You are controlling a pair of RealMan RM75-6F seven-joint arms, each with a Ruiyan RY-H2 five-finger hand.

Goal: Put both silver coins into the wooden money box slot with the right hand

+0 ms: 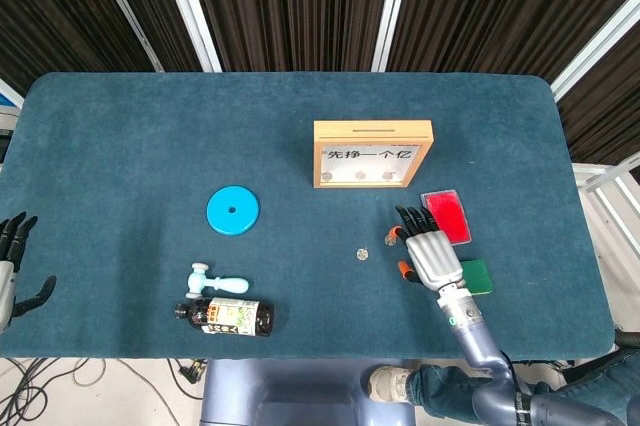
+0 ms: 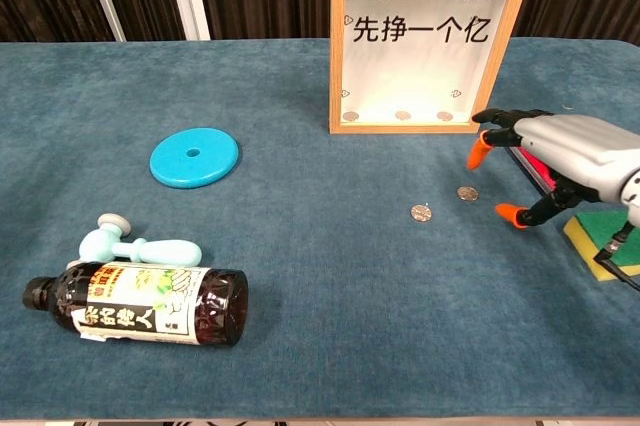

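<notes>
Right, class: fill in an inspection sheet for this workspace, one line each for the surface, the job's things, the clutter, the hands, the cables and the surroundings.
Surface: blue cloth table, flat.
Job's things: wooden money box upright, slot on its top edge, coins already inside; two silver coins lie apart on the cloth, the right coin near the right hand, the left coin clear of it.
Clutter: blue disc, pale blue roller, brown bottle on its side, red pad, green sponge.
Hands: right hand open, above the cloth by the right coin, holding nothing; left hand open at the table's left edge.
Cables: some on the floor.
Surroundings: dark slatted wall.
</notes>
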